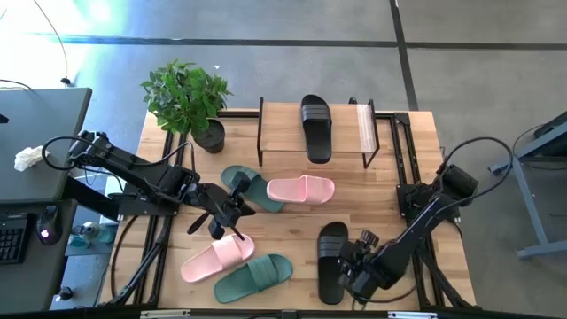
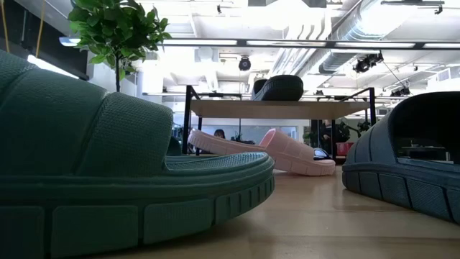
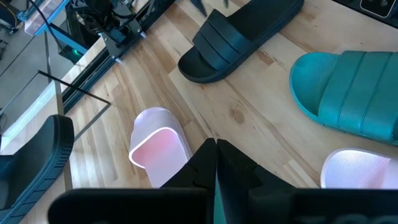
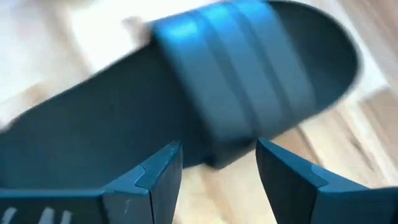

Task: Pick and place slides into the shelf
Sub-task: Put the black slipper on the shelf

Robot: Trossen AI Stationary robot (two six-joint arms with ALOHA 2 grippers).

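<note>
Black ribbed rubber: one slide [image 1: 315,128] lies on the shelf's [image 1: 283,142] pale wood board, another black slide [image 1: 332,260] on the slatted wooden table [image 1: 390,190] beside the right gripper [image 1: 354,273], whose fingers stand apart just over its wide strap. Pink slides [image 1: 301,189] [image 1: 217,258] and green slides [image 1: 253,277] [image 1: 251,187] lie scattered before the shelf. The left gripper [image 1: 223,215] hovers among them, fingers together. A leafy potted plant [image 1: 188,99] stands at the corner; grey concrete floor surrounds, white ducting overhead.
</note>
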